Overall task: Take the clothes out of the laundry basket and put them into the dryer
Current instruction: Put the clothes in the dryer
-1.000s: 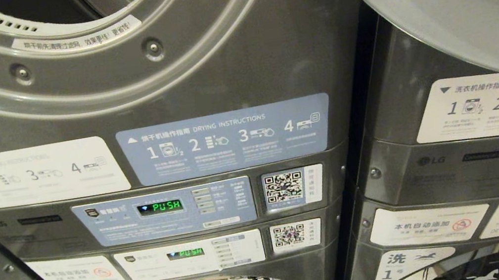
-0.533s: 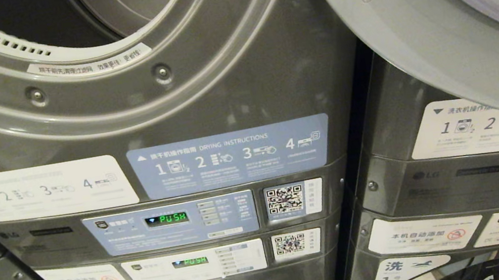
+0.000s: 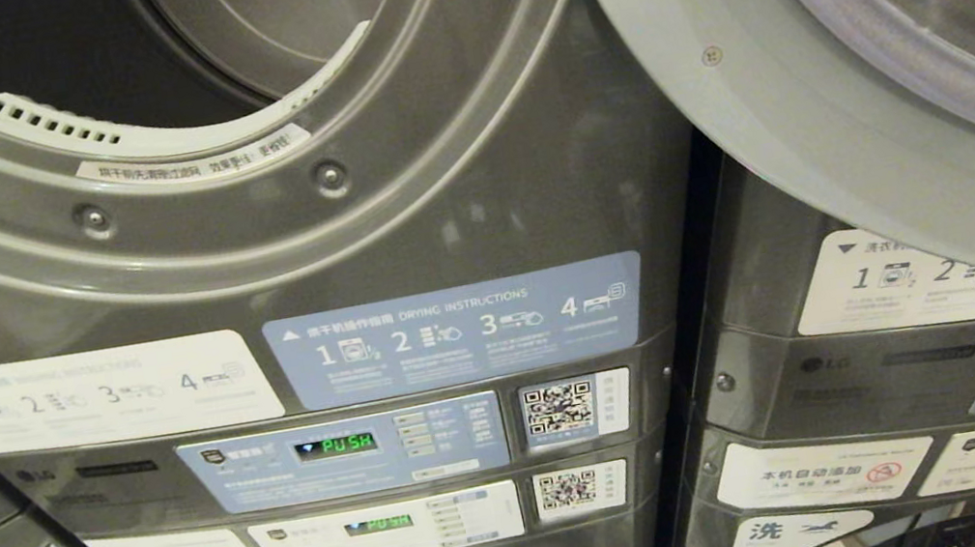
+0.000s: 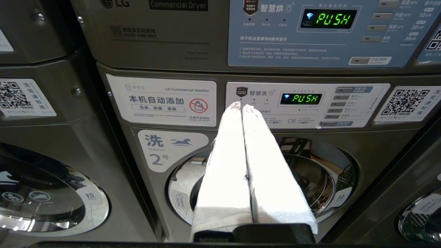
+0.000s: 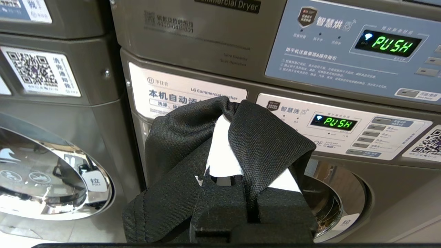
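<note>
In the head view the dryer (image 3: pixel 261 202) gapes open above its blue instruction label (image 3: pixel 458 332). The left wrist view shows the left gripper (image 4: pixel 242 106) pressed closed and empty before a washer door (image 4: pixel 310 179). The right wrist view shows the right gripper (image 5: pixel 224 120) clenched on a black garment (image 5: pixel 179 144), draped over its white fingers (image 5: pixel 222 151).

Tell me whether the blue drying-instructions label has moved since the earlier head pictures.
No. The blue drying-instructions label stays fixed above the green PUSH display; both slid down together, so the camera rose.
</note>
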Controlling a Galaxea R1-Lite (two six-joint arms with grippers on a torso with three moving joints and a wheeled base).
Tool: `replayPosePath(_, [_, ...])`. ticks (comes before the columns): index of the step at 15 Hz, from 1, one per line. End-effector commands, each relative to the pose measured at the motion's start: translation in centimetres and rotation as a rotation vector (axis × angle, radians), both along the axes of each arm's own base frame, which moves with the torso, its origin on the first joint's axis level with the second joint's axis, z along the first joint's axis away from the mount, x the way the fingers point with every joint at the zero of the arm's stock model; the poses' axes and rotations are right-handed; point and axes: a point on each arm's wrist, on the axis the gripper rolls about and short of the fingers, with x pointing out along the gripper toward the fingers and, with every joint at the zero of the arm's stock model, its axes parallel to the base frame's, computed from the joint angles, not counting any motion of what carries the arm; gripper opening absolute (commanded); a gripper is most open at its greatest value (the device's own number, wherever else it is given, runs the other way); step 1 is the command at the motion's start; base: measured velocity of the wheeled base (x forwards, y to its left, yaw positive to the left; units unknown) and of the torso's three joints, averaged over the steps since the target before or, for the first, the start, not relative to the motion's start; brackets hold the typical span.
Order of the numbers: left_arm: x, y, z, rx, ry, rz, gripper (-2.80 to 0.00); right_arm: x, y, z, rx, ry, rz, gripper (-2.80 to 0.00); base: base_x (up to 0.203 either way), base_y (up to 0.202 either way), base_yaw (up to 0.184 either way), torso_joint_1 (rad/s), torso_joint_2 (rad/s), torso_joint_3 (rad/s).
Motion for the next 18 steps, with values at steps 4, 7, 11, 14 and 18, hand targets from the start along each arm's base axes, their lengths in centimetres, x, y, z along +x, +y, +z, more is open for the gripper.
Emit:
replayPosePath(4, [-0.01,0.0,0.01,0.0,-0.003,0.0,-2.8,0.01,0.0,0.0,0.001,0.002,-0.001,-2.8,0.0,0.0,0.0,0.089,-0.18,-0.086])
replayPosePath(7, [0.0,0.0,0.01,0.0,-0.001,0.001,-2.8,0.01,0.0,0.0,0.003,0.002,-0.001,-2.8,0.0,0.0,0.0,0.076,-0.15,-0.074])
replayPosePath(11, [0.0,0.0,0.01,0.0,-0.001,0.0,-2.8,0.01,0.01,-0.01,0.001,0.002,0.002,-2.8,0.0,0.0,0.0,0.072,-0.14,-0.073])
replayPosePath(14, [-0.01,0.0,0.0,0.0,-0.003,0.001,-2.8,0.01,0.0,0.0,0.004,0.002,-0.001,-2.8,0.0,0.0,0.0,0.076,-0.14,-0.064])
replayPosePath(18, [0.0,0.0,-0.01,0.001,0.0,0.0,-2.8,0.01,0.0,0.0,0.004,0.002,-0.001,-2.8,0.0,0.0,0.0,0.068,-0.12,-0.061])
